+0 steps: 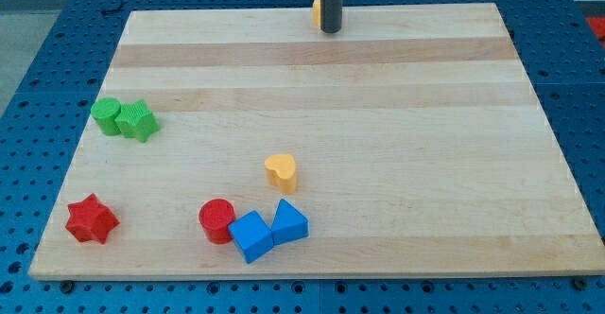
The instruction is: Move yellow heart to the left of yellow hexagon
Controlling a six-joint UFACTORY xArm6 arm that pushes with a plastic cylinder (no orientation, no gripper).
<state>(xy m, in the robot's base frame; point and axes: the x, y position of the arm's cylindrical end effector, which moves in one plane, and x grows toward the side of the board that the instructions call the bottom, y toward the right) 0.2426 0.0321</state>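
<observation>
The yellow heart [281,172] lies on the wooden board a little below its middle, towards the view's bottom. The yellow hexagon [318,11] sits at the board's top edge, mostly hidden behind my rod; only its left side shows. My tip [330,30] rests on the board at the top edge, touching or just in front of the hexagon, far above the heart.
A green cylinder [106,114] and green star [138,121] sit together at the view's left. A red star [92,219] lies bottom left. A red cylinder [217,220], blue cube [250,235] and blue triangular block [288,222] cluster just below the heart.
</observation>
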